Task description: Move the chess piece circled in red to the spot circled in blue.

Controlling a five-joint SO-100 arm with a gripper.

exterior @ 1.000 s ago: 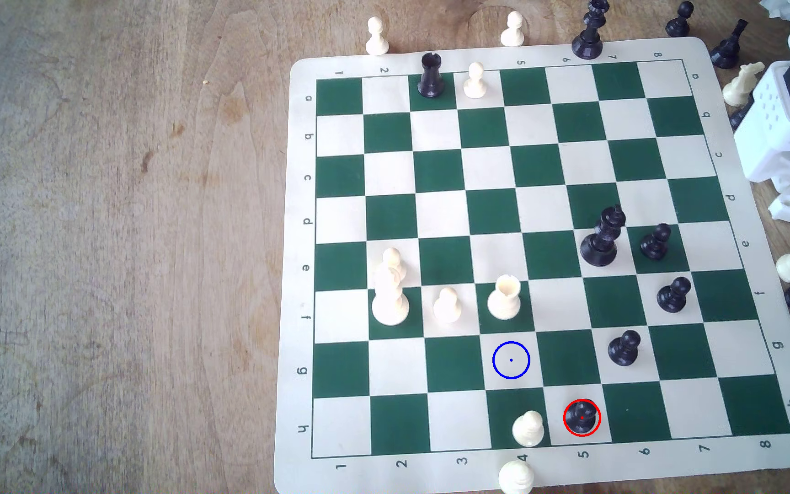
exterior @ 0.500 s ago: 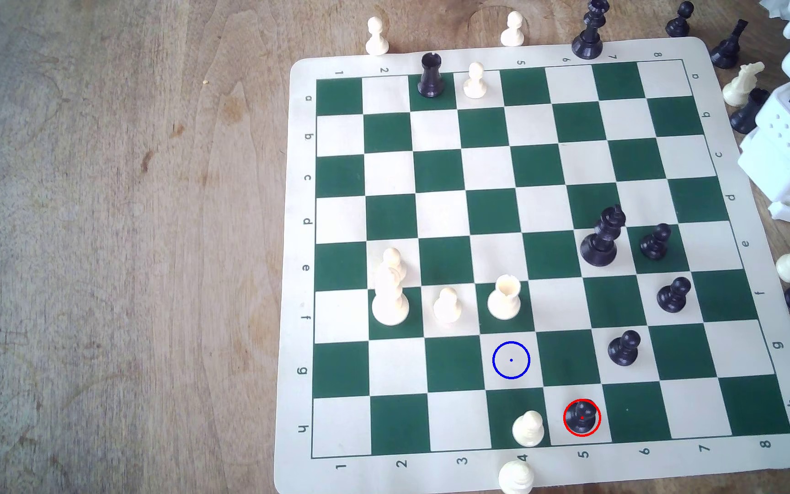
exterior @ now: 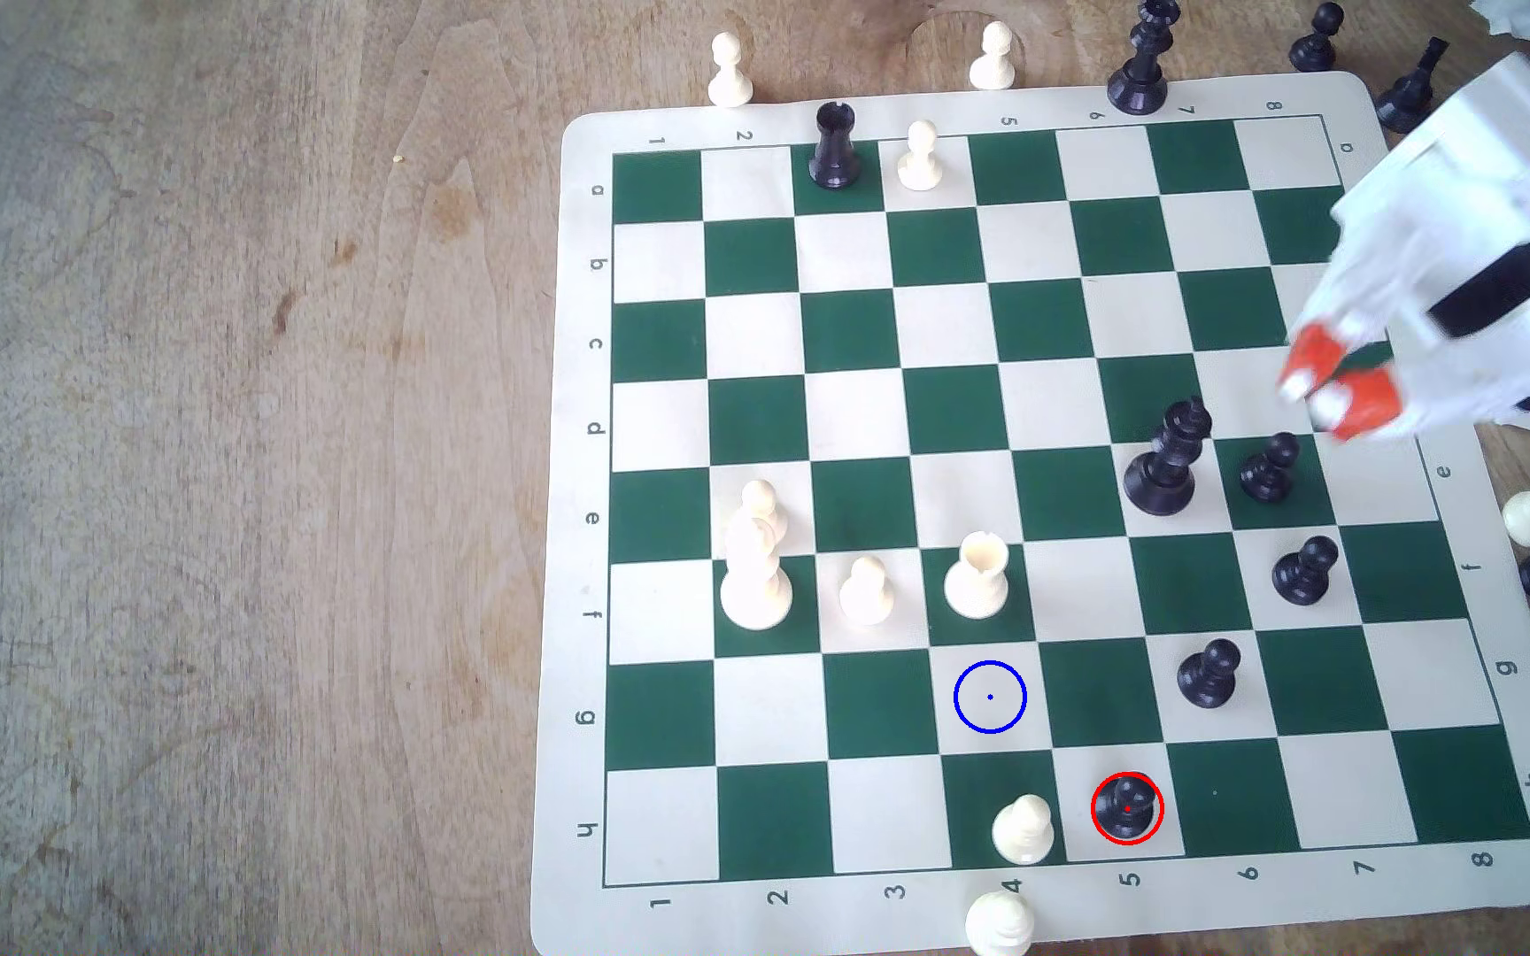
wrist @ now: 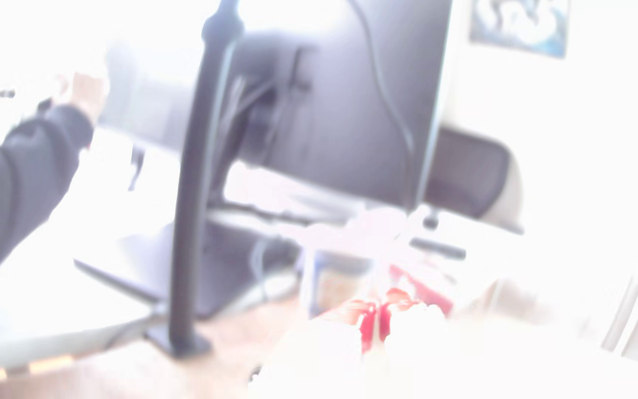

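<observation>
While your gripper (exterior: pixel 1336 381) has swung in over the board (exterior: pixel 1470 882), jaws nearly closed and empty, the pawn (exterior: pixel 1126 807) sits untouched, well short of the blue spot (exterior: pixel 989 697).

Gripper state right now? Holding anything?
Gripper: holding nothing, motion-blurred above the board's right side in the exterior view; orange tips look close together, but open or shut cannot be told. Circled pawn untouched.

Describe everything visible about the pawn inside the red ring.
The black pawn is small and glossy, plastic-looking, with a ball head and flared round base. It stands upright on a cream square in row h, column 5, ringed in red. A white pawn stands on the next square, apart from it. Nothing grips it.
</observation>
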